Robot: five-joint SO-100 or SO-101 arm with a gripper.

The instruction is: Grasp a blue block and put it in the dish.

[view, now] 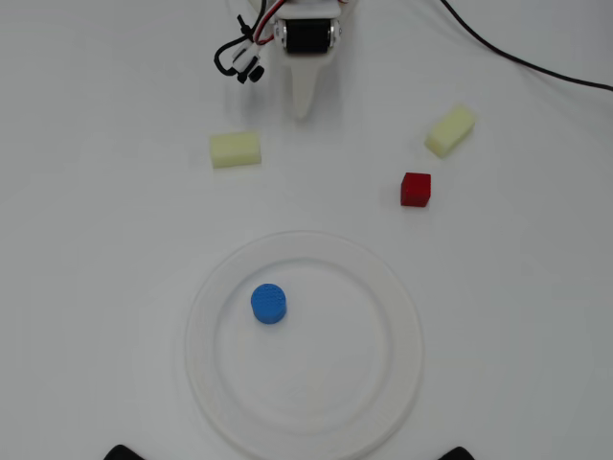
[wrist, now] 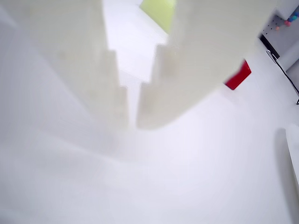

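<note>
We've got a wide open lane of bare counter (view: pixel 115 249) from the claw (view: pixel 303 107) straight down to the dish (view: pixel 220 402). Yellow block (view: pixel 236 149) sits just left of that lane in the overhead view, another yellow block (view: pixel 450 130) and the red cube (view: pixel 416 189) well off right.

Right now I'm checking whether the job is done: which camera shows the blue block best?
The overhead view: the blue block sits fully visible inside the white dish. The wrist view doesn't show it.
</note>
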